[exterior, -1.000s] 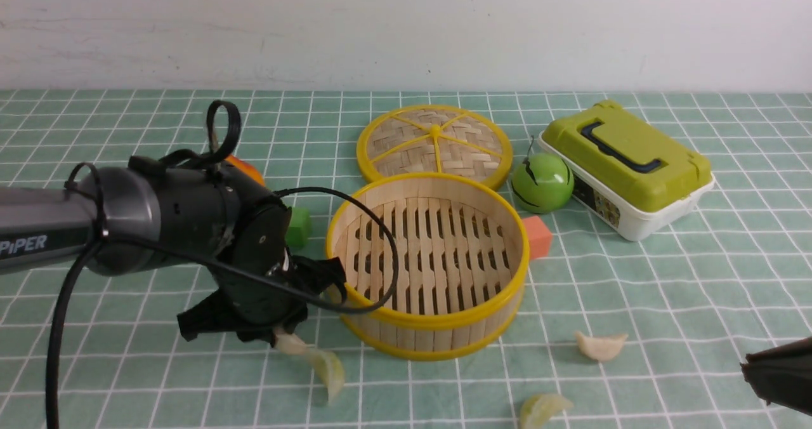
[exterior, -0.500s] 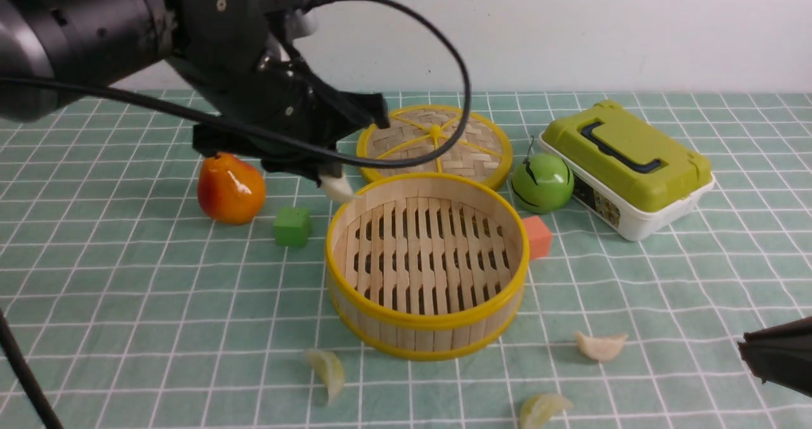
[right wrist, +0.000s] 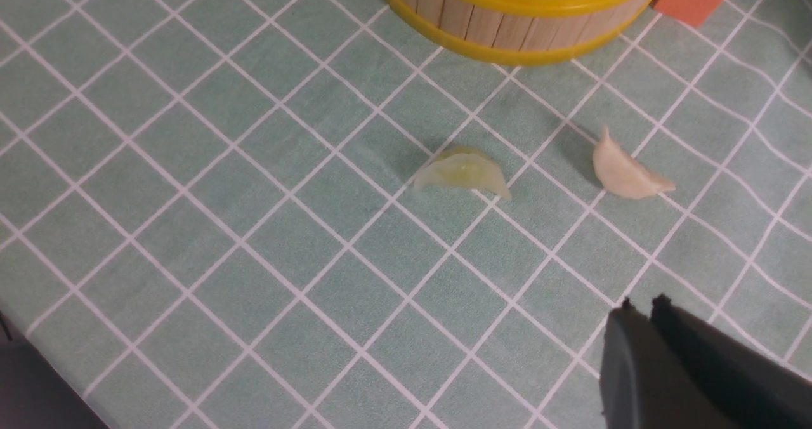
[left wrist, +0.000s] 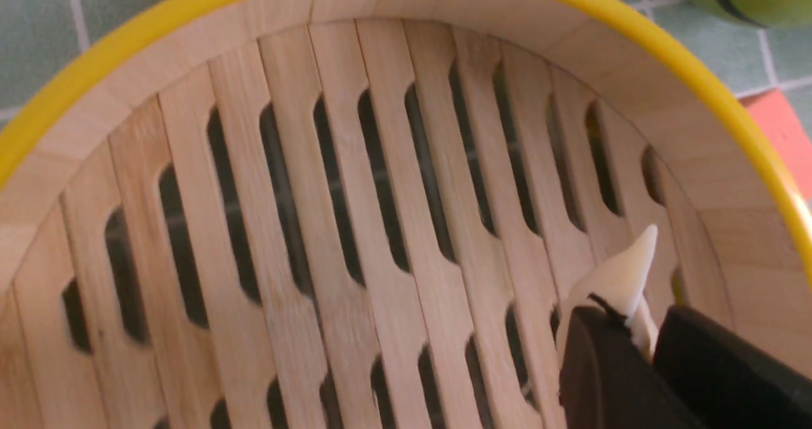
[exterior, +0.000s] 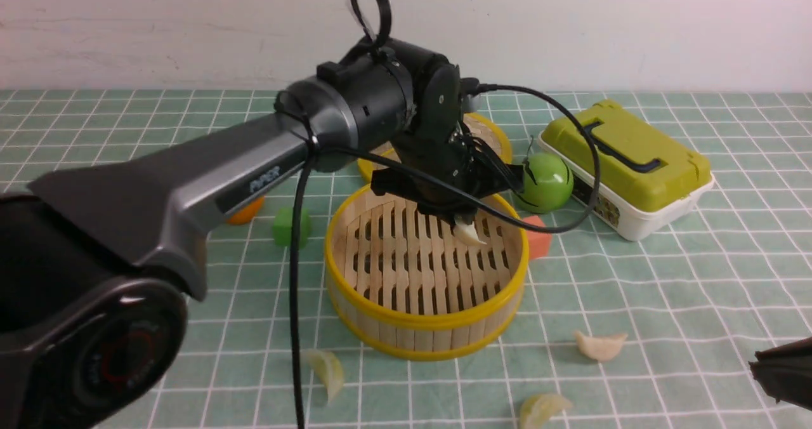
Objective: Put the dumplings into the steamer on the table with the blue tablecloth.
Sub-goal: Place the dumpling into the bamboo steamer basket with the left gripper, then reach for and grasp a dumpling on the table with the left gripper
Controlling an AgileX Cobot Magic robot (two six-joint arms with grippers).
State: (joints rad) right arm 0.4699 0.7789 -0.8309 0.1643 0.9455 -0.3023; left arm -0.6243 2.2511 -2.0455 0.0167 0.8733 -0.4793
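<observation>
Dumpling [exterior: 468, 232] lifted off worktop [exterior: 634, 277], now over steamer [exterior: 425, 318] in left pincer [exterior: 463, 219] grip; release next. Right pincer [right wrist: 641, 305] closed, idle.

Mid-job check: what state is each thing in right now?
steamer: open, nothing lying in it.
lid: off, flat behind the steamer.
white dumpling: pinched by the left fingers above the steamer floor, not released.
left fingers: shut on the white dumpling.
right fingers: shut, empty.
second white dumpling: loose on the cloth.
green dumplings: loose on the cloth.
box: closed.
</observation>
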